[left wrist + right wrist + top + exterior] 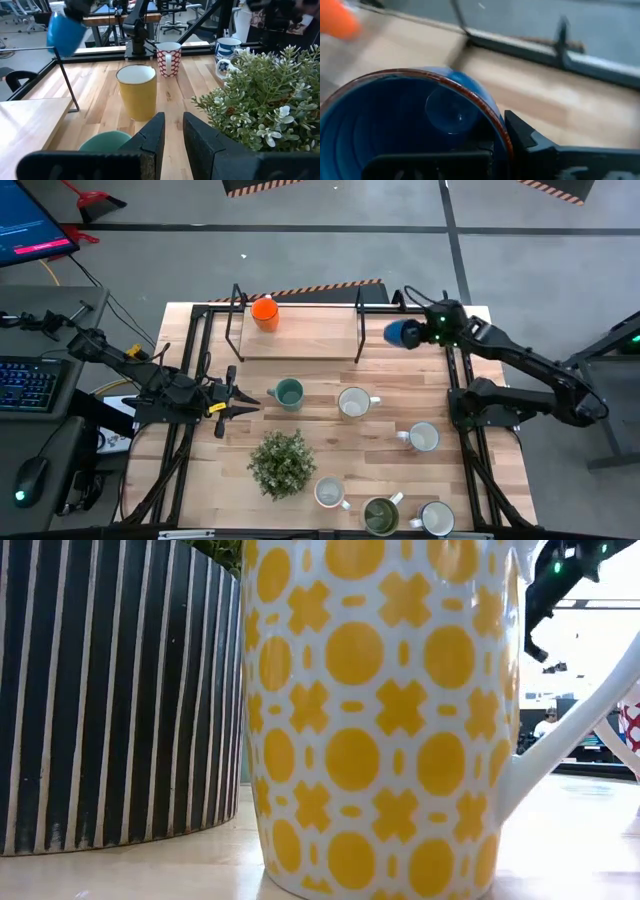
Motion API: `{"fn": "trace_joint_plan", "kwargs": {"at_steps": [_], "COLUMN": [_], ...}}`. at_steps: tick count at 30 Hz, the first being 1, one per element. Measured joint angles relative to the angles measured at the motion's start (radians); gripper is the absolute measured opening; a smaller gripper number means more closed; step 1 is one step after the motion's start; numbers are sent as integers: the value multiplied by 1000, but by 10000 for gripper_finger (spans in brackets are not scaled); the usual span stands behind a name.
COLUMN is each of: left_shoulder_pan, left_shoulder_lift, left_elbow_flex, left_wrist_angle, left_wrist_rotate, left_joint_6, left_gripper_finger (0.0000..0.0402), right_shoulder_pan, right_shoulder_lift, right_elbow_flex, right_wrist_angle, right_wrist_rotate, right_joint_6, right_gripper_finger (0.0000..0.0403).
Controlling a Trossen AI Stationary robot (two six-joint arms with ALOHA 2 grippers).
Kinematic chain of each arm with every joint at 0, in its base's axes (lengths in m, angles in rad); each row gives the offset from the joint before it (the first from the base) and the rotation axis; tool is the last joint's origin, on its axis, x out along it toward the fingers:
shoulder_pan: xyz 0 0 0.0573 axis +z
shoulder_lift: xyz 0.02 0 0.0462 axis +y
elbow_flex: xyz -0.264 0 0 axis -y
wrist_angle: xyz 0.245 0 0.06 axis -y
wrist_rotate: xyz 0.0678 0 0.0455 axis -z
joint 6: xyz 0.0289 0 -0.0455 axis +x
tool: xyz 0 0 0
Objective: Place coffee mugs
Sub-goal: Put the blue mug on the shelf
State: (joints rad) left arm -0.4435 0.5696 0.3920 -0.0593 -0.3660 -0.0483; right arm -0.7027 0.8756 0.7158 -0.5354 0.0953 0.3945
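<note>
Blue mug (402,333), pinched at its rim by the closed right gripper (428,330), hangs above the table's (320,435) far right corner; a thin rim hold may slip. Left gripper (243,402) waits part-open, empty.

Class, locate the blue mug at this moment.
In the high view the blue mug is gripped by the right gripper at the right end of the raised wooden shelf, opposite the orange mug.
</note>
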Motion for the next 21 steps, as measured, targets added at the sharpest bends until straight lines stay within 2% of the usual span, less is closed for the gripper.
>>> {"fn": "trace_joint_plan", "kwargs": {"at_steps": [4,7,13,17,21], "left_shoulder_pan": [0,0,0,0,0], "left_shoulder_lift": [0,0,0,0,1], "left_elbow_flex": [0,0,0,0,0], "left_wrist_angle": [-6,-12,-36,-40,-54], "left_wrist_rotate": [0,-1,-2,-2,-3], "left_joint_6": [0,0,-1,-3,-4], "left_gripper_finger": [60,60,60,60,60], "right_shoulder_pan": [65,100,140,155,163], "right_shoulder_lift": [15,76,306,456,598], "right_elbow_flex": [135,259,518,717,956], "right_wrist_angle": [23,7,-81,-107,-231], "right_wrist_rotate": [12,60,79,24,-4], "right_joint_6": [-55,-103,-221,-314,-389], "right_gripper_finger": [0,0,0,0,0]}}
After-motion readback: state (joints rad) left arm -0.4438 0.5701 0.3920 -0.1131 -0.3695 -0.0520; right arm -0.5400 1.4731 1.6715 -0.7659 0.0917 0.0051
